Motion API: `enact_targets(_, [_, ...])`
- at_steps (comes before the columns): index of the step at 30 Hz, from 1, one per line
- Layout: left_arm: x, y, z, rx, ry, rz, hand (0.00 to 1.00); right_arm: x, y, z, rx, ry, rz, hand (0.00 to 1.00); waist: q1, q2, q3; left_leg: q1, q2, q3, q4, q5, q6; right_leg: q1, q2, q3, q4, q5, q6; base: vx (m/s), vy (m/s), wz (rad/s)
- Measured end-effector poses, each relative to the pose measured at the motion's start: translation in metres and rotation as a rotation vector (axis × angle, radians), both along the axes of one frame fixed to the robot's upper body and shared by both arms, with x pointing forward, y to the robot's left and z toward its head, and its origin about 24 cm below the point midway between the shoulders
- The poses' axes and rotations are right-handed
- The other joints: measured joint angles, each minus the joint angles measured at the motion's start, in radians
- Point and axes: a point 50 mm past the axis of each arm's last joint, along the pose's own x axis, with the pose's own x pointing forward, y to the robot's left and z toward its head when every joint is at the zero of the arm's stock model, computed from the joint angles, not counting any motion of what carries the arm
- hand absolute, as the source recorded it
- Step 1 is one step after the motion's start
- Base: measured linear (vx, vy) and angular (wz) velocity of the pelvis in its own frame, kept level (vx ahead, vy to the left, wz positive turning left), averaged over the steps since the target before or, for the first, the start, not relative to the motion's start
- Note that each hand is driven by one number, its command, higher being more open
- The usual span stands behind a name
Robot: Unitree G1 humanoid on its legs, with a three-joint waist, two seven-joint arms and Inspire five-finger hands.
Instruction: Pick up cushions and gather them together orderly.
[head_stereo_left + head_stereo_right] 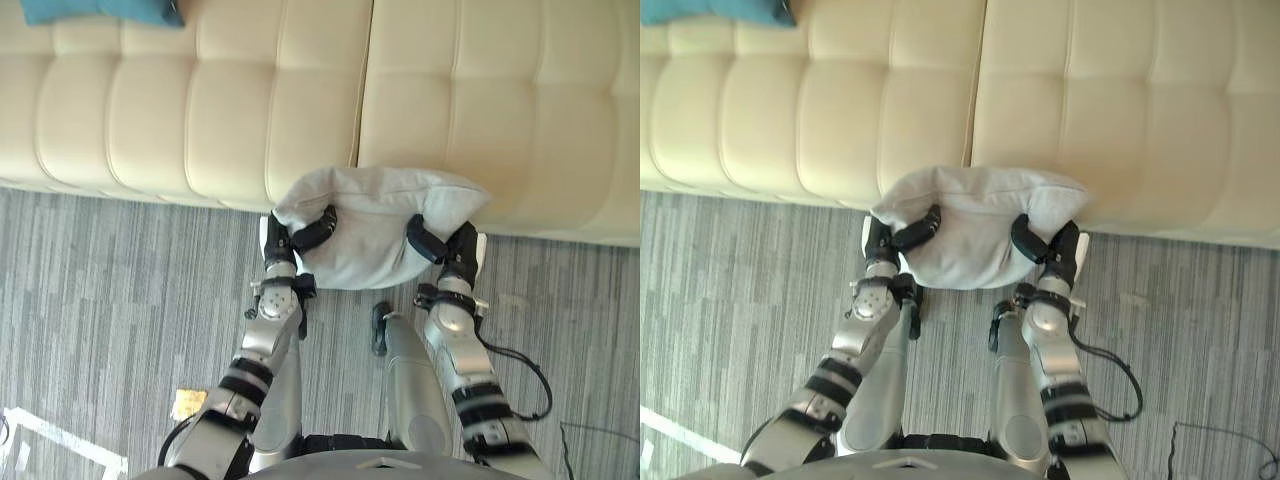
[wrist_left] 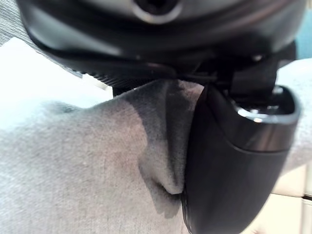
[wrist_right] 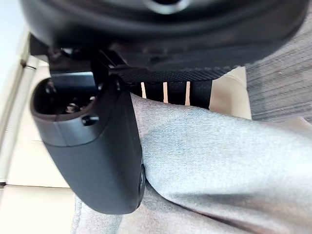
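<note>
In the left eye view, a grey cushion (image 1: 375, 230) hangs at the front edge of the cream sofa (image 1: 200, 110), partly over the grey floor (image 1: 100, 290). The left hand (image 1: 300, 238) and right hand (image 1: 447, 247) grip its two ends, fingers closed on it. A teal cushion (image 1: 100, 10) lies well apart, at the sofa's far left (cut by the frame). The right eye view shows the same hold. In the left wrist view, the thumb (image 2: 229, 161) presses a fold into the grey fabric. In the right wrist view, the other thumb (image 3: 92, 146) clamps it likewise.

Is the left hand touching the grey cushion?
Touching. In the left wrist view the left hand presses its thumb into the grey cushion, creasing the fabric.
</note>
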Motion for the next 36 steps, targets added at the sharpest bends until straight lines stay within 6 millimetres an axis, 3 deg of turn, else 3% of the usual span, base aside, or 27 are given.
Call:
enact_targets(2, [-0.012, -0.001, -0.01, 0.006, 0.033, -0.017, 0.0, -0.014, -0.003, -0.008, -0.025, 0.034, -0.002, 0.0, 0.0, -0.002, -0.042, 0.046, 0.002, 0.003, -0.042, 0.009, -0.002, 0.042, 0.001, -0.003, -0.034, 0.0, -0.001, 0.18, -0.047, 0.0])
enact_targets(4, [-0.034, -0.003, -0.025, 0.003, 0.086, -0.047, 0.0, -0.038, -0.009, -0.019, -0.049, 0.088, -0.007, 0.0, -0.011, -0.002, -0.135, 0.112, 0.005, 0.008, -0.116, 0.014, -0.008, 0.104, 0.005, -0.013, -0.1, 0.005, -0.009, 0.18, -0.034, -0.01])
enact_targets(9, [-0.055, -0.005, -0.038, 0.004, 0.139, -0.089, 0.0, -0.062, -0.014, -0.028, -0.058, 0.139, -0.02, 0.0, -0.02, -0.008, -0.211, 0.211, 0.014, 0.011, -0.138, 0.015, -0.011, 0.226, 0.012, -0.014, -0.172, 0.006, -0.01, 0.14, -0.041, -0.07])
enact_targets(12, [-0.064, -0.001, -0.039, -0.003, 0.146, -0.086, 0.0, -0.068, -0.014, -0.027, -0.091, 0.141, -0.001, 0.0, -0.017, -0.007, -0.212, 0.186, 0.032, -0.005, 0.036, 0.004, -0.005, 0.3, 0.03, -0.017, -0.196, 0.005, -0.012, 0.08, -0.058, -0.12])
enact_targets(14, [-0.073, 0.001, -0.041, -0.013, 0.163, -0.074, 0.0, -0.072, -0.012, -0.024, -0.115, 0.138, 0.021, 0.0, -0.007, 0.007, -0.227, 0.141, 0.06, -0.014, 0.225, 0.004, -0.005, 0.347, 0.053, -0.013, -0.204, -0.015, -0.046, 0.04, -0.055, -0.28])
enact_targets(17, [-0.079, 0.003, -0.046, -0.014, 0.185, -0.066, 0.0, -0.072, -0.011, -0.022, -0.138, 0.13, 0.036, 0.0, -0.004, 0.021, -0.259, 0.096, 0.082, -0.026, 0.337, 0.025, -0.011, 0.359, 0.081, 0.009, -0.202, -0.037, -0.084, 0.05, -0.012, -0.21])
enact_targets(18, [-0.081, 0.002, -0.047, -0.016, 0.193, -0.068, 0.0, -0.071, -0.011, -0.021, -0.146, 0.126, 0.035, 0.0, 0.005, 0.016, -0.268, 0.071, 0.063, -0.038, 0.346, -0.051, -0.024, 0.365, 0.083, 0.028, -0.207, -0.04, -0.089, 0.15, 0.041, -0.43])
enact_targets(19, [-0.082, 0.001, -0.048, -0.02, 0.196, -0.072, 0.0, -0.066, -0.011, -0.018, -0.154, 0.109, 0.035, 0.0, 0.012, 0.021, -0.274, 0.069, 0.005, -0.047, 0.267, -0.133, -0.02, 0.376, 0.078, 0.058, -0.229, -0.04, -0.09, 0.18, 0.073, -0.4])
enact_targets(20, [-0.082, 0.001, -0.048, -0.019, 0.197, -0.072, 0.0, -0.065, -0.011, -0.018, -0.156, 0.108, 0.035, 0.0, 0.012, 0.022, -0.275, 0.066, -0.009, -0.052, 0.238, -0.143, -0.019, 0.381, 0.076, 0.062, -0.237, -0.04, -0.09, 0.19, 0.13, -0.43])
enact_targets(21, [-0.082, 0.001, -0.048, -0.018, 0.197, -0.075, 0.0, -0.06, -0.012, -0.019, -0.168, 0.108, 0.039, 0.0, 0.013, 0.024, -0.279, 0.057, -0.055, -0.065, 0.151, -0.141, -0.015, 0.397, 0.069, 0.074, -0.258, -0.041, -0.089, 0.24, 0.175, -0.41])
enact_targets(22, [-0.082, 0.002, -0.048, -0.009, 0.198, -0.078, 0.0, -0.055, -0.012, -0.02, -0.178, 0.111, 0.046, 0.0, 0.02, 0.036, -0.288, 0.068, -0.08, -0.078, 0.027, -0.105, -0.016, 0.41, 0.07, 0.095, -0.269, -0.048, -0.073, 0.26, 0.188, -0.68])
enact_targets(23, [-0.083, 0.005, -0.05, 0.007, 0.204, -0.079, 0.0, -0.052, -0.011, -0.024, -0.183, 0.123, 0.057, 0.0, 0.034, 0.033, -0.291, 0.094, -0.088, -0.079, -0.001, -0.016, 0.035, 0.419, 0.071, 0.125, -0.267, -0.057, -0.059, 0.29, 0.155, -0.75])
enact_targets(24, [-0.086, 0.012, -0.055, 0.046, 0.23, -0.081, 0.0, -0.051, -0.004, -0.034, -0.169, 0.171, 0.074, 0.0, 0.034, -0.007, -0.318, 0.108, -0.105, -0.045, 0.006, -0.037, 0.063, 0.428, 0.048, 0.154, -0.283, -0.058, -0.047, 0.26, 0.087, -0.53])
enact_targets(27, [-0.087, 0.015, -0.056, 0.061, 0.236, -0.075, 0.0, -0.052, -0.002, -0.036, -0.171, 0.191, 0.087, 0.0, 0.044, -0.021, -0.332, 0.119, -0.117, 0.012, 0.059, -0.068, 0.101, 0.44, 0.013, 0.183, -0.266, -0.036, -0.009, 0.38, 0.127, -0.41])
enact_targets(28, [-0.089, 0.017, -0.057, 0.063, 0.244, -0.067, 0.0, -0.051, -0.001, -0.037, -0.19, 0.195, 0.105, 0.0, 0.046, -0.02, -0.332, 0.169, -0.124, 0.035, 0.034, -0.076, 0.115, 0.419, 0.001, 0.173, -0.172, -0.013, 0.037, 0.28, 0.094, -0.44])
enact_targets(29, [-0.089, 0.017, -0.058, 0.064, 0.245, -0.066, 0.0, -0.051, 0.0, -0.037, -0.191, 0.197, 0.107, 0.0, 0.046, -0.02, -0.332, 0.184, -0.125, 0.041, 0.025, -0.078, 0.117, 0.408, 0.0, 0.17, -0.137, -0.006, 0.051, 0.27, 0.09, -0.48])
enact_targets(30, [-0.091, 0.018, -0.059, 0.073, 0.249, -0.065, 0.0, -0.052, 0.0, -0.04, -0.197, 0.21, 0.113, 0.0, 0.046, -0.021, -0.332, 0.25, -0.126, 0.046, -0.024, -0.086, 0.128, 0.352, -0.001, 0.148, 0.024, 0.044, 0.111, 0.32, 0.076, -0.23])
enact_targets(31, [-0.091, 0.02, -0.059, 0.081, 0.254, -0.067, 0.0, -0.054, 0.0, -0.046, -0.2, 0.237, 0.116, 0.0, 0.035, -0.024, -0.331, 0.331, -0.124, 0.037, -0.088, -0.09, 0.133, 0.293, -0.012, 0.104, 0.191, 0.083, 0.074, 0.24, 0.038, -0.17])
enact_targets(32, [-0.091, 0.02, -0.06, 0.083, 0.257, -0.067, 0.0, -0.054, 0.0, -0.048, -0.203, 0.245, 0.117, 0.0, 0.032, -0.025, -0.332, 0.35, -0.123, 0.034, -0.099, -0.09, 0.133, 0.278, -0.014, 0.089, 0.221, 0.071, 0.053, 0.22, 0.017, -0.04])
enact_targets(33, [-0.091, 0.02, -0.06, 0.088, 0.257, -0.068, 0.0, -0.055, -0.001, -0.051, -0.208, 0.259, 0.122, 0.0, 0.026, -0.023, -0.335, 0.39, -0.111, 0.031, -0.122, -0.09, 0.133, 0.24, -0.014, 0.056, 0.26, 0.04, 0.008, 0.15, -0.047, 0.07])
enact_targets(34, [-0.09, 0.021, -0.059, 0.11, 0.249, -0.074, 0.0, -0.055, -0.001, -0.051, -0.216, 0.263, 0.128, 0.0, 0.012, -0.019, -0.339, 0.414, -0.096, 0.009, -0.149, -0.09, 0.133, 0.19, -0.011, 0.019, 0.23, 0.017, -0.026, 0.14, -0.072, 0.2])
enact_targets(36, [-0.089, 0.022, -0.058, 0.129, 0.242, -0.078, 0.0, -0.054, -0.001, -0.051, -0.234, 0.263, 0.135, 0.0, -0.007, -0.019, -0.339, 0.416, -0.081, -0.013, -0.154, -0.089, 0.131, 0.157, -0.001, 0.012, 0.118, 0.011, -0.034, 0.11, -0.126, 0.39])
